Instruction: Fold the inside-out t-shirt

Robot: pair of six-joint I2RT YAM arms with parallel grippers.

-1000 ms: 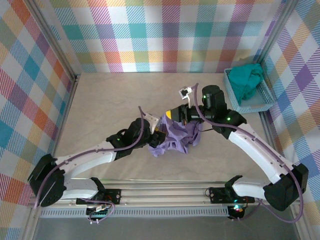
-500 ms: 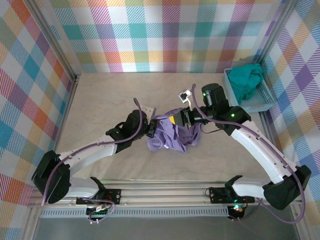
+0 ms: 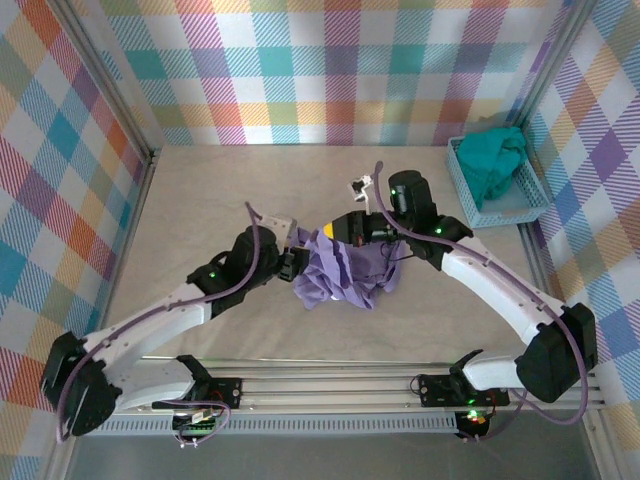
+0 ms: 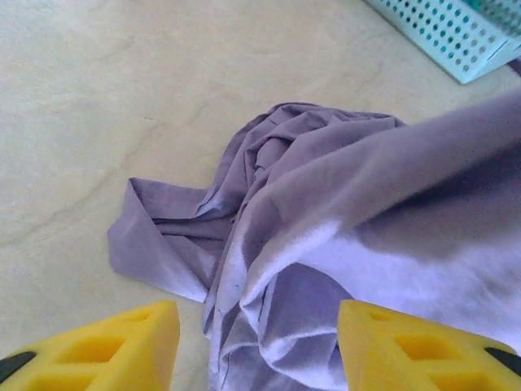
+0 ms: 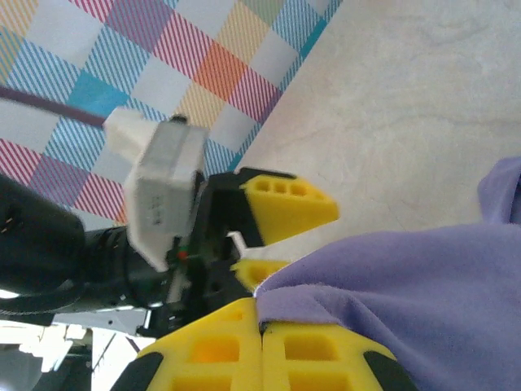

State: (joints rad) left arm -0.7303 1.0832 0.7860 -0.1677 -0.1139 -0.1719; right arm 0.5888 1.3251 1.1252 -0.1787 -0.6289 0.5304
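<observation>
In the top external view, the inside-out t-shirt [image 3: 345,275] is seen bunched at mid-table [image 3: 200,200] between the two arms, with one edge held up by the right gripper [image 3: 338,230]. In the left wrist view, the left gripper [image 4: 256,319] is shown with fingers spread wide over the crumpled cloth, nothing being held. In the right wrist view, the right fingers are seen pressed together on a purple hem.
</observation>
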